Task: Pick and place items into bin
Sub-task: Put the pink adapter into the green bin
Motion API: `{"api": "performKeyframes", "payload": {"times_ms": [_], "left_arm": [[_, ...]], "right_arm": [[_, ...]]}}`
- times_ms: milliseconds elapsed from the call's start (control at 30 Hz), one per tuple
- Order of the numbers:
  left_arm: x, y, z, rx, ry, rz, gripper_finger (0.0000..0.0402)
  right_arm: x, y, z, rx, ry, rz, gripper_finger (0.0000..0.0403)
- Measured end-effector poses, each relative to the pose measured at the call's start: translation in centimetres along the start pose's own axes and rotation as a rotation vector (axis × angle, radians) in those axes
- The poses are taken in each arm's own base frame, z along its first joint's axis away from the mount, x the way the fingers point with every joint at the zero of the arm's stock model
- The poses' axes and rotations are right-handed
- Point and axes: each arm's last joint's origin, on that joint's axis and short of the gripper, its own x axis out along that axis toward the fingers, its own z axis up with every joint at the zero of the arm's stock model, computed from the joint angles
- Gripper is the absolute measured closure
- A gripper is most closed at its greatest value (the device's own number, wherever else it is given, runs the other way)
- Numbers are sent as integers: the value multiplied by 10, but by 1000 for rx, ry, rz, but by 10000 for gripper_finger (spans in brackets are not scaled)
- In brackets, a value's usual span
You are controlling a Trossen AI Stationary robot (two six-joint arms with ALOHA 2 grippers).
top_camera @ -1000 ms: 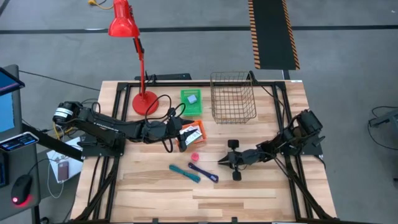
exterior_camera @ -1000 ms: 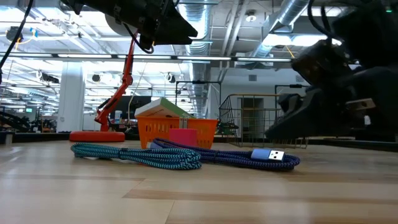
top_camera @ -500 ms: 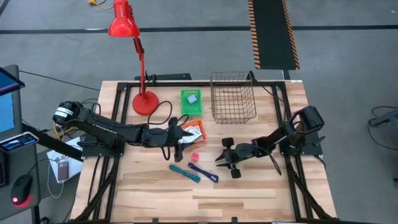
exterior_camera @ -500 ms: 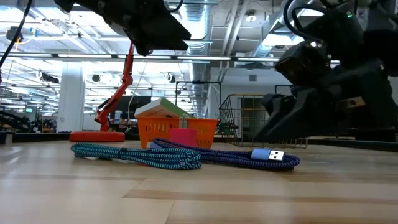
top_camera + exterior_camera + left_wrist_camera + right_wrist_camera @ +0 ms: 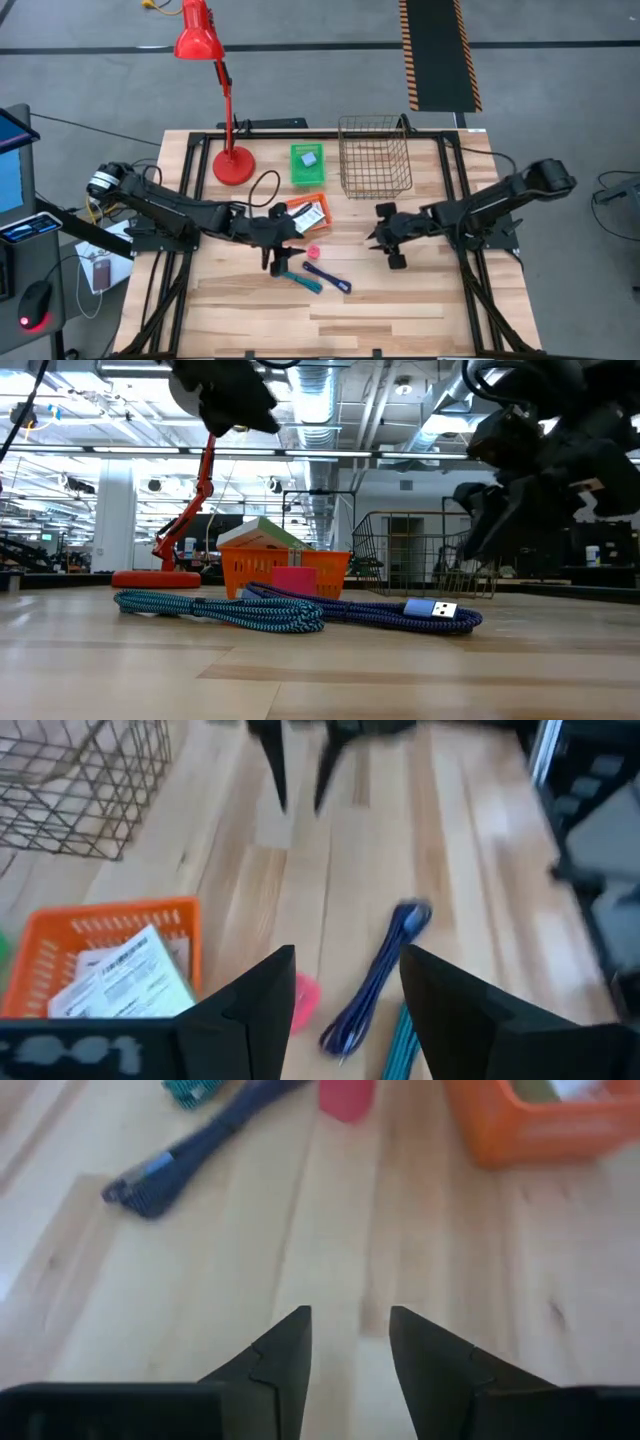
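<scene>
Both tools (image 5: 283, 258) (image 5: 385, 240) open above table (image 5: 400, 300).

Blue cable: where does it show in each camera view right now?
High: blue cable at table centre.
Low: along the tabletop, plug end on the right.
Left wrist: between the pincer fingers.
Right wrist: far side.
Shared landmark: pink block beside it.

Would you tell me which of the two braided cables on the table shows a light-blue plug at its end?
The blue-purple cable, lying just behind the teal cable in the low view. Its light-blue USB plug points away from the wire basket.
</scene>
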Motion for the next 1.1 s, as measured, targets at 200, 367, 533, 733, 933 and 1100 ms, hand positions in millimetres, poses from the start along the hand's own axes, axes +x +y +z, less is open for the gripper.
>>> {"api": "performKeyframes", "payload": {"times_ms": [200,367,533,733,933,1100], "left_arm": [[11,0,10,96,203,32,231],[34,0,22,166,401,51,231],[59,0,32,250,568,72,231],[87,-4,39,350,623,55,231],[100,-7,40,411,640,28,231],[101,-7,42,439,622,18,231]], "right_arm": [[-24,-7,-5,21,63,-18,270],[-34,-8,-7,28,77,-22,266],[-35,-7,-8,33,92,-20,261],[-35,-7,-9,33,102,-20,259],[-35,-7,-11,32,118,-19,260],[-36,-7,-12,28,126,-18,255]]}}
